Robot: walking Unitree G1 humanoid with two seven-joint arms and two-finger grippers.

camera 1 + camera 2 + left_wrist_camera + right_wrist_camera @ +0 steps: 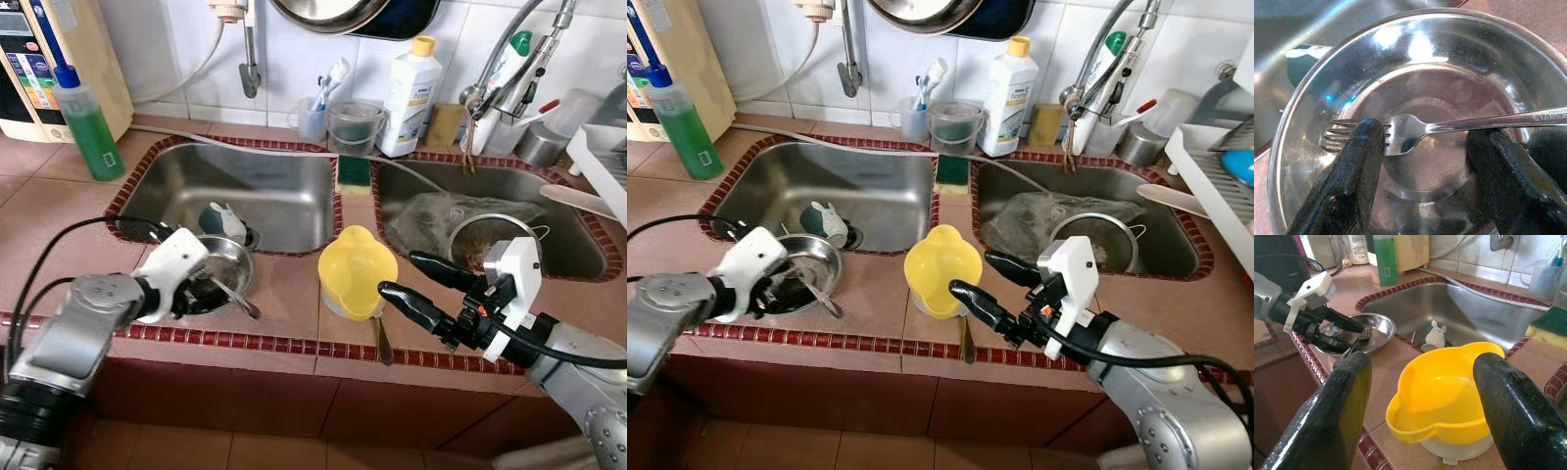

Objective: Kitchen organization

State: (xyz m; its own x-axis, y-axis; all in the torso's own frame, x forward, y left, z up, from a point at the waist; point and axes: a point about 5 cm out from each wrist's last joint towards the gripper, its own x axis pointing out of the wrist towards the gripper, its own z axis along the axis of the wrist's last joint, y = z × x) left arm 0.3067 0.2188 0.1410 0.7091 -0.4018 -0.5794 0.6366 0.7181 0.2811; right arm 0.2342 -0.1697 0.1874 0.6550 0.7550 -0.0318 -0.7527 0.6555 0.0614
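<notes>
With my left gripper (1425,147) spread wide astride the fork (1415,129) in the steel bowl (223,269), my right gripper (416,284), open and empty, holds still beside the yellow funnel (356,269); closing on the fork looks next.

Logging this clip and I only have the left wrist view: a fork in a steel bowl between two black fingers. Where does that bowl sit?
Observer: The steel bowl sits on the tiled counter, in front of the left sink.
Operator: What is the other hand doing?
Observer: The right hand is open, level with a yellow jug on the divider.
Operator: Touching it?
Observer: No; its fingers stop just short of the jug.
</notes>
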